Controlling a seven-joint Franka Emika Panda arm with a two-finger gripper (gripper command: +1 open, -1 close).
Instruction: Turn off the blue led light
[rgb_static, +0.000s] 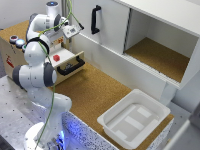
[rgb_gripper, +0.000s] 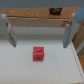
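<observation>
The blue led light (rgb_static: 20, 43), a small round lamp with a silvery rim and pale cap, sits on top of the wooden box (rgb_static: 10, 55) at the exterior view's left, partly behind my arm. A like-sized lamp with a reddish cap (rgb_static: 13, 39) stands right beside it. My gripper (rgb_static: 69, 33) hangs to the exterior view's right of both lamps, above the box's open drawer. In the wrist view the gripper (rgb_gripper: 40, 44) is open, fingers (rgb_gripper: 71, 30) wide apart, with a red square block (rgb_gripper: 38, 53) below them. Neither lamp shows in the wrist view.
A red block (rgb_static: 56, 57) sits in the box's open drawer, which has a black handle (rgb_static: 70, 66). A white cabinet with a black door handle (rgb_static: 95, 20) and an open compartment (rgb_static: 157, 52) stands behind. A white tub (rgb_static: 134, 118) rests on the cork surface.
</observation>
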